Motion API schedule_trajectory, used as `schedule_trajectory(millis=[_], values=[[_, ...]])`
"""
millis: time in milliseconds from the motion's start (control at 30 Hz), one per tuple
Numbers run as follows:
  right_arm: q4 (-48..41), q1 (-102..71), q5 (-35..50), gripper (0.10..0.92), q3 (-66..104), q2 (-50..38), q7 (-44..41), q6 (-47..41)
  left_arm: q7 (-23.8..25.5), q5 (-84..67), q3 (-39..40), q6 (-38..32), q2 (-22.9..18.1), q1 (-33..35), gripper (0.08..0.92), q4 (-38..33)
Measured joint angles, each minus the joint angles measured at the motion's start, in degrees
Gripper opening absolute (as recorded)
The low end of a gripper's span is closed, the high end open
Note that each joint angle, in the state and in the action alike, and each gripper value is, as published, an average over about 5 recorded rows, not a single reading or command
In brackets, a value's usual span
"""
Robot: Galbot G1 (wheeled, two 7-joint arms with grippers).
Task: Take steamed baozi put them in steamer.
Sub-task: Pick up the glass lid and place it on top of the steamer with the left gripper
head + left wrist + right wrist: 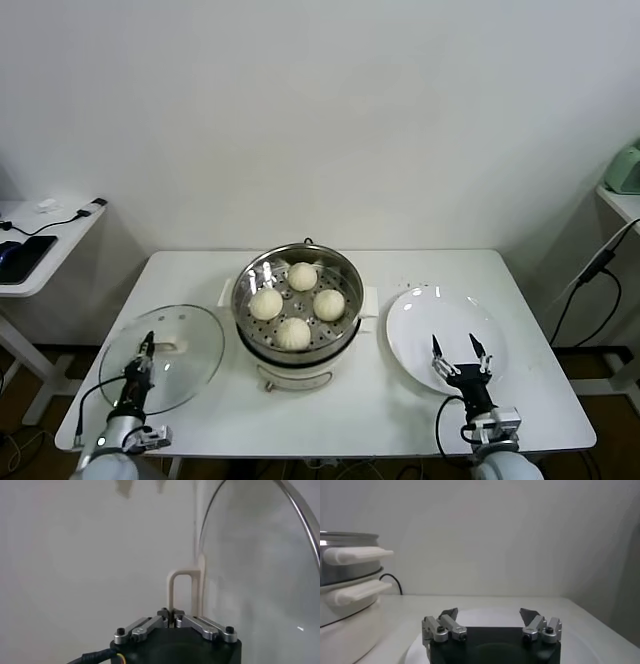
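All four steamed baozi sit on the perforated tray inside the steamer, centre of the white table. Left gripper is clamped on the handle of the glass lid, left of the steamer. Right gripper hangs over the white plate, fingers spread apart, holding nothing.

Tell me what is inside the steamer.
Four steamed baozi sit on the perforated tray inside the steamer, uncovered. Whatever lies under the tray is hidden.
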Motion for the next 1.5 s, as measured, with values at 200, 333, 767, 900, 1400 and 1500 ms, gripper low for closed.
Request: schedule_trajectory(millis=[200, 333, 767, 900, 1400, 1500], values=[[0.71, -0.25, -0.57, 0.823, -0.21, -0.05, 0.39, -0.69, 4.27, -5.19, -1.77, 3.77, 2.87, 2.75, 0.136, -8.69], [1.32, -0.59, -1.25, 0.823, -0.38, -0.03, 0.86, -1.27, 7.87, -8.18, -2.33, 7.25, 4.85, 3.26, 0.136, -14.71], [2.87, -2.26, -2.62, 0.823, -0.60, -0.05, 1.23, -1.21, 20.10, -8.02, 5.31, 20.99, 5.91, -1.14, 0.136, -29.93], [2.93, -2.73, -3.18, 0.823, -0.58, 0.16, 1.24, -0.57, 23.50, -4.54, 11.35, 25.64, 4.89, -4.37, 0.136, -31.51], [2.46, -3.80, -4.01, 0.823, 0.80, 0.55, 1.96, 2.42, 31.11, 10.59, 33.01, 37.72, -3.97, -15.26, 0.136, -29.05], [2.33, -4.19, -4.05, 0.823, 1.02, 0.55, 2.06, 3.02, 31.41, 12.67, 35.80, 38.76, -5.94, -16.72, 0.136, -27.78]])
